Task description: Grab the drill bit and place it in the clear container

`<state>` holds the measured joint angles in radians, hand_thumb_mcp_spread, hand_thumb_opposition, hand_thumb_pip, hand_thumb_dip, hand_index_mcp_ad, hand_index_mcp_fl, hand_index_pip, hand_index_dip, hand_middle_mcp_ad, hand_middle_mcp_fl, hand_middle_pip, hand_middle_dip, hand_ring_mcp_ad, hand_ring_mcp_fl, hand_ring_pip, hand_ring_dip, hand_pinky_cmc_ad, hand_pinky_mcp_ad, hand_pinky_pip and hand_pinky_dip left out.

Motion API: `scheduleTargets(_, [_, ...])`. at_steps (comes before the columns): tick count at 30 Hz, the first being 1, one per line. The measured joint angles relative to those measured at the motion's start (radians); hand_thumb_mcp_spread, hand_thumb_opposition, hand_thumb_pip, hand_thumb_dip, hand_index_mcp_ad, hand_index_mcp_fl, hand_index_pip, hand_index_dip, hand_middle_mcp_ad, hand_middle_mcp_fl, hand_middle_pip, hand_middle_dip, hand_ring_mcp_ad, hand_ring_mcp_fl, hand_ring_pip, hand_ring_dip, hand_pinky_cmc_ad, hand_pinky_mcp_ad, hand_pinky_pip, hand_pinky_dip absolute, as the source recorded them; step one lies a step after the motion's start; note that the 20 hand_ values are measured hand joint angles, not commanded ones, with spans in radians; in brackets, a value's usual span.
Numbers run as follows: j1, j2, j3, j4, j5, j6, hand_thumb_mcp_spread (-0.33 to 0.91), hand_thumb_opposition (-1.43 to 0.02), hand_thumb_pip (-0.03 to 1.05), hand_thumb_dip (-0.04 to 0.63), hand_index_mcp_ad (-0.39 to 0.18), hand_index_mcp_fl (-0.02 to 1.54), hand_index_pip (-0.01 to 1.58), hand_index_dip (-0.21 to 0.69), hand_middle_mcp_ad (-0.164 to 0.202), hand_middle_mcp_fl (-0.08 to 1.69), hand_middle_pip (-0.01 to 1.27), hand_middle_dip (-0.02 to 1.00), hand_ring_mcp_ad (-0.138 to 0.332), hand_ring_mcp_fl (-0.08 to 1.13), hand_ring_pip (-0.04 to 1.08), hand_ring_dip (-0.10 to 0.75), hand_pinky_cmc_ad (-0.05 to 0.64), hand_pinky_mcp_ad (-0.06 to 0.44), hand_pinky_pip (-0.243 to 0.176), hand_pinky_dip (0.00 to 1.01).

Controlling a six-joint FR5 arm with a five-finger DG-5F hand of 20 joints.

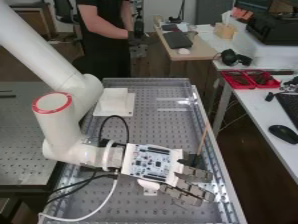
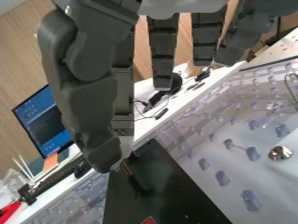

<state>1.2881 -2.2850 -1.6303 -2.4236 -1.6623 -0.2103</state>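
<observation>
White arm (image 1: 66, 65) extends from the upper left of the high view; its hand (image 1: 194, 173) is positioned above the perforated metal bench (image 1: 100, 200), near the right-hand rail. Circuit board (image 1: 150, 162) is mounted on the back of the hand. Grip state: cannot be determined from either view. In the wrist view, a slim, partly reddish piece (image 2: 128, 171) is located at the hand, over a black panel (image 2: 179, 185); whether it is the drill bit cannot be confirmed. Thin brown rod (image 1: 202, 140) stands at a slant just beside the hand. White block (image 1: 115, 102) rests farther along the bench. Red trays (image 1: 249, 79) sit on the adjacent desk (image 1: 256, 112).
</observation>
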Motion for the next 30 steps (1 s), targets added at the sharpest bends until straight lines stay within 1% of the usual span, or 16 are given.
scheduleTargets(3, [0.000, 0.001, 0.001, 0.001, -0.002, -0.002, 0.65, -0.96, 0.42, 0.218, -0.168, 0.98, 0.87, 0.129, 0.094, 0.32, 0.14, 0.19, 0.234, 0.10, 0.09, 0.038, 0.311, 0.182, -0.091, 0.18])
scheduleTargets(6, [0.000, 0.005, 0.003, 0.004, -0.005, -0.007, 0.66, -0.96, 0.42, 0.222, -0.168, 1.02, 0.80, 0.145, 0.094, 0.32, 0.14, 0.19, 0.234, 0.09, 0.09, 0.038, 0.328, 0.185, -0.091, 0.18])
scheduleTargets(7, [0.000, 0.008, 0.003, 0.005, -0.007, -0.009, 0.66, -0.96, 0.42, 0.222, -0.168, 1.04, 0.78, 0.169, 0.094, 0.32, 0.14, 0.19, 0.229, 0.10, 0.10, 0.038, 0.330, 0.185, -0.091, 0.18])
scheduleTargets(11, [0.000, 0.019, 0.007, 0.007, -0.014, -0.019, 0.66, -0.97, 0.42, 0.222, -0.168, 1.07, 0.73, 0.173, 0.094, 0.32, 0.14, 0.20, 0.227, 0.11, 0.10, 0.038, 0.333, 0.185, -0.094, 0.18])
scheduleTargets(21, [0.005, 0.063, 0.009, 0.006, -0.027, -0.035, 0.66, -0.97, 0.42, 0.222, -0.164, 1.07, 0.73, 0.176, 0.091, 0.34, 0.14, 0.21, 0.222, 0.13, 0.10, 0.038, 0.328, 0.185, -0.094, 0.18])
scheduleTargets(23, [0.009, 0.079, 0.006, 0.004, -0.027, -0.043, 0.66, -0.97, 0.42, 0.222, -0.155, 1.07, 0.73, 0.176, 0.091, 0.34, 0.14, 0.21, 0.220, 0.13, 0.10, 0.038, 0.328, 0.185, -0.094, 0.18])
scheduleTargets(30, [0.032, 0.137, -0.011, -0.001, -0.030, -0.072, 0.66, -0.98, 0.42, 0.222, -0.155, 1.07, 0.73, 0.173, 0.091, 0.35, 0.14, 0.22, 0.220, 0.14, 0.11, 0.038, 0.328, 0.185, -0.096, 0.18])
